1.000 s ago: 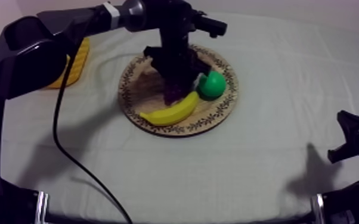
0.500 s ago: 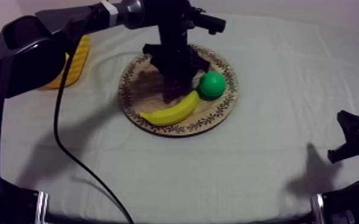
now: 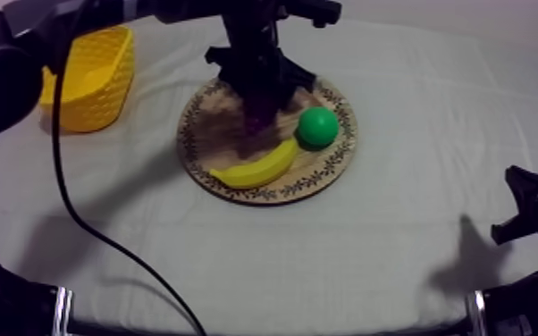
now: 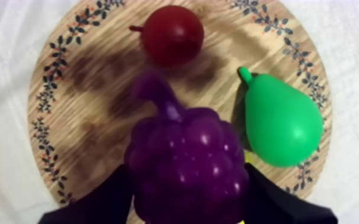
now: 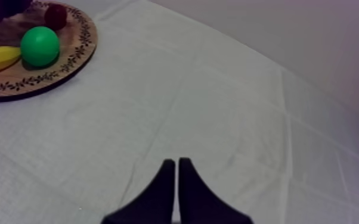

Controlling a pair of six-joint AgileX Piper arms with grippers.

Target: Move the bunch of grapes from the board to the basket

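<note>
Black left fingers (image 4: 101, 199) pinch the one bunch of grapes (image 4: 185, 161) from both sides, over the middle of the single wooden board (image 4: 92, 101). The bunch is glossy, deep purple and knobbly, with a short stem. On the board lie one small red fruit (image 4: 173, 34), one pear (image 3: 317, 127) at three o'clock and one banana (image 3: 256, 165) at six. One yellow basket (image 3: 94, 76) stands at ten o'clock. Over the worktop (image 5: 217, 107) the right fingers (image 5: 165, 190) lie pressed together.

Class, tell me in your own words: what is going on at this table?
The left gripper is shut on the bunch of grapes and holds it over the wooden board. The pear, banana and small red fruit lie on it. The yellow basket stands apart at the left. The right gripper is shut on nothing.
</note>
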